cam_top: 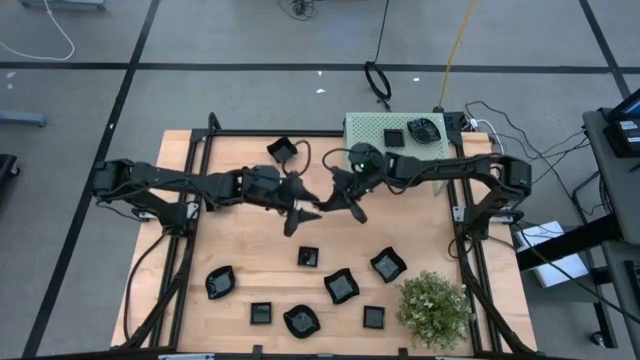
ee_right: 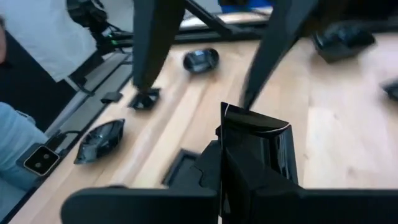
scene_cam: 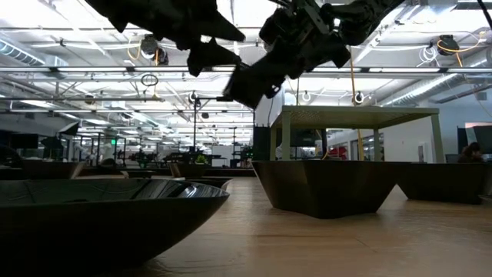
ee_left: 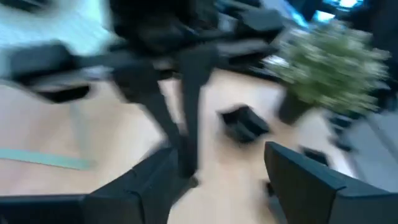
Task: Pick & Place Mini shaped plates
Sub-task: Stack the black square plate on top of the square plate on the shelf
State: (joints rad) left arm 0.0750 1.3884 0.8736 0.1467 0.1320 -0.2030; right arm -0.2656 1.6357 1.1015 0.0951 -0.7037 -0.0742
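My right gripper point(cam_top: 330, 203) hangs above the table's middle, shut on a small glossy black square plate point(ee_right: 258, 146). That plate also shows high in the low view point(scene_cam: 250, 83). My left gripper point(cam_top: 293, 208) faces it from the table's left. It is open point(ee_left: 224, 186), with its fingers point(ee_right: 155, 43) spread on either side just beyond the plate. Several more black plates rest on the table nearer the near edge point(cam_top: 341, 286) point(cam_top: 220, 282) point(cam_top: 308, 256), and one lies farther back point(cam_top: 282, 150). My right gripper pinches the square plate between its two fingers. It grips low on the plate's rim point(ee_right: 231, 163), where the fingers themselves cover the exact spot. The plate stands on edge in the hold. It is lifted clear, well above the table.
A pale green perforated stand point(cam_top: 375, 128) at the far right carries two black plates point(cam_top: 424, 129). A bushy green plant point(cam_top: 433, 308) stands at the near right corner. Black frame rails point(cam_top: 190, 200) run along both sides. A person's light blue sleeve point(ee_right: 12, 146) shows beyond the table edge.
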